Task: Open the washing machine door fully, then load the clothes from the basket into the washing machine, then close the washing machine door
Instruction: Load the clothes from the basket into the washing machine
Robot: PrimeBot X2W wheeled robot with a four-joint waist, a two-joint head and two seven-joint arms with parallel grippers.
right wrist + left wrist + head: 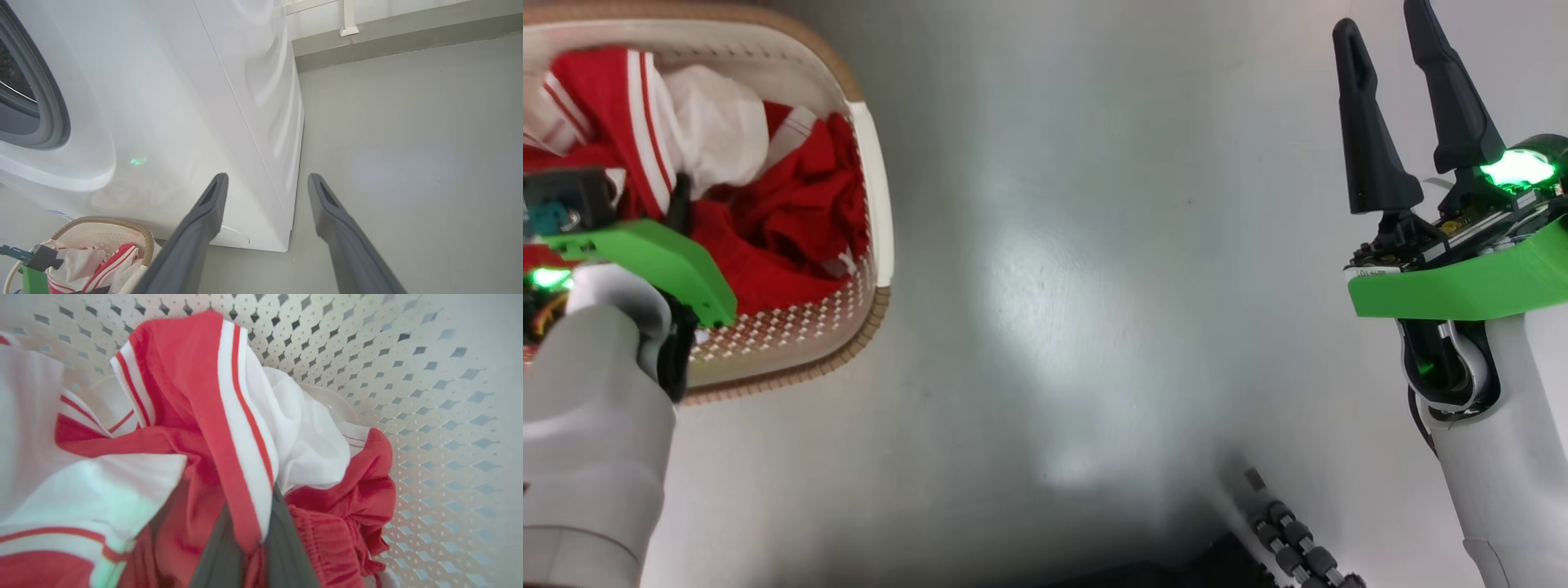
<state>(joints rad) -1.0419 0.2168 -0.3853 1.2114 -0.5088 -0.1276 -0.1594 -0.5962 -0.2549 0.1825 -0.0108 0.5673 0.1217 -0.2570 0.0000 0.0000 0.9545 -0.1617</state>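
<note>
You are in the loading step: your left gripper is down inside the basket, and its fingers are pressed together on a striped fold of the clothes, which lie heaped on the basket's bottom. Your right gripper hangs over the bare floor, fingers wide apart and nothing between them. Next, I judge, you must lift the fold clear of the brown rim and carry it to the washing machine, which stands just behind the basket.
</note>
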